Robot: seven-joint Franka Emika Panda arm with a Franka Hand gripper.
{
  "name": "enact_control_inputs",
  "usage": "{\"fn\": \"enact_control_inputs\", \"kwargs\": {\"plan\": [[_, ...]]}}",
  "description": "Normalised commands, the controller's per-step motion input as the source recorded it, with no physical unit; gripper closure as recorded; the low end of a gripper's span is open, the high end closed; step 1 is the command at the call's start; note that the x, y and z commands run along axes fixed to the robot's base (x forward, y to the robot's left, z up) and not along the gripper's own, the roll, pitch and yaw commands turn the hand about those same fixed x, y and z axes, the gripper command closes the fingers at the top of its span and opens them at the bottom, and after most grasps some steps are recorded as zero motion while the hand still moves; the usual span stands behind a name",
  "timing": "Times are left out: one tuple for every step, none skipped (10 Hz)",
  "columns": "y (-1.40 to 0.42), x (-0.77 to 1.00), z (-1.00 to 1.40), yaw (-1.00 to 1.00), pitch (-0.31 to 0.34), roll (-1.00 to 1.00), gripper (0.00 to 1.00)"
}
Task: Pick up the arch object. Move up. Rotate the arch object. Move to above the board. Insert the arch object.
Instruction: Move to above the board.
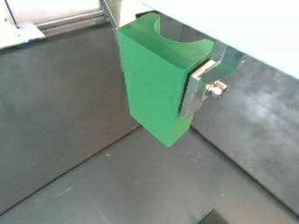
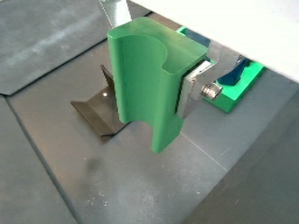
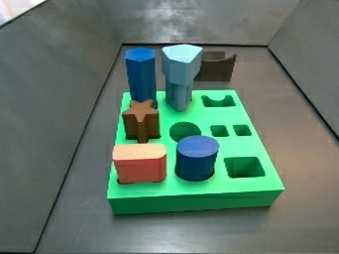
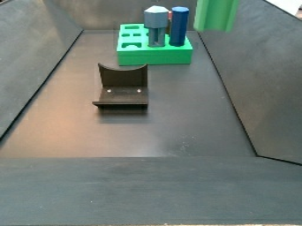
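Between pincer [image 1: 176,77] fingers, arch object [image 1: 156,83] clamped upright, raised off floor

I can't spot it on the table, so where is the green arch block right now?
The arch object is off the floor, clamped in the gripper; in a side view it hangs just right of the board and its blue pegs.

Lab test rig, you see: dark walled bin, fixture [image 4: 120,86] on floor, board [image 3: 193,193] with pegs beyond fixture; gripper [image 1: 201,86] above floor.
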Motion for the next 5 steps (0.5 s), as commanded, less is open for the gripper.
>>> {"fn": "enact_control_inputs", "kwargs": {"plan": [[0.03, -0.02, 0.93, -0.03, 0.078, -0.06, 1.0], [0.02, -0.01, 0.72, -0.03, 0.08, -0.08, 1.0], [0.01, 0.0, 0.56, -0.03, 0.078, -0.09, 1.0], [0.01, 0.0, 0.41, -0.03, 0.078, -0.09, 1.0], [0.01, 0.0, 0.26, -0.03, 0.076, -0.1, 1.0]]}}
